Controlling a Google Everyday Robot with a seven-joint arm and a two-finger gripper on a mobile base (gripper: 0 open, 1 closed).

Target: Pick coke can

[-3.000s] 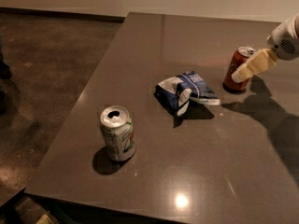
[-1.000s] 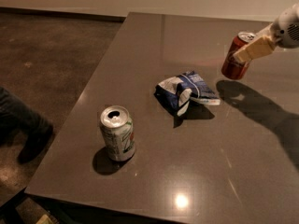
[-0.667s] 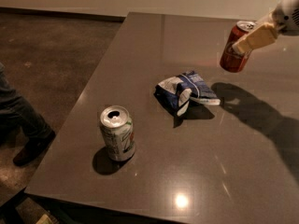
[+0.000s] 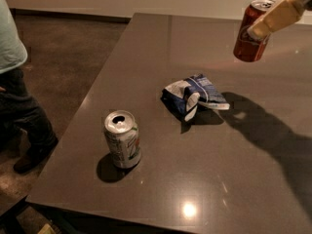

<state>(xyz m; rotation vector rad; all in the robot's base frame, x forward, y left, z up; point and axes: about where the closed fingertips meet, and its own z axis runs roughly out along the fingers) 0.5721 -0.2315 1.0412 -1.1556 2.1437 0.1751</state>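
You have the gripper at the top right, fingers clamped on the coke can; the can hangs tilted, clear of the table (its shadow falls beside the crumpled blue bag); the silver-and-green can stands well apart.

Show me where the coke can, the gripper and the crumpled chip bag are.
coke can (image 4: pixel 246 48): camera view, lower red side.
gripper (image 4: pixel 257 29): camera view, upper right, between its fingertips, clamped on the coke can.
chip bag (image 4: pixel 202 89): camera view, blue middle panel.
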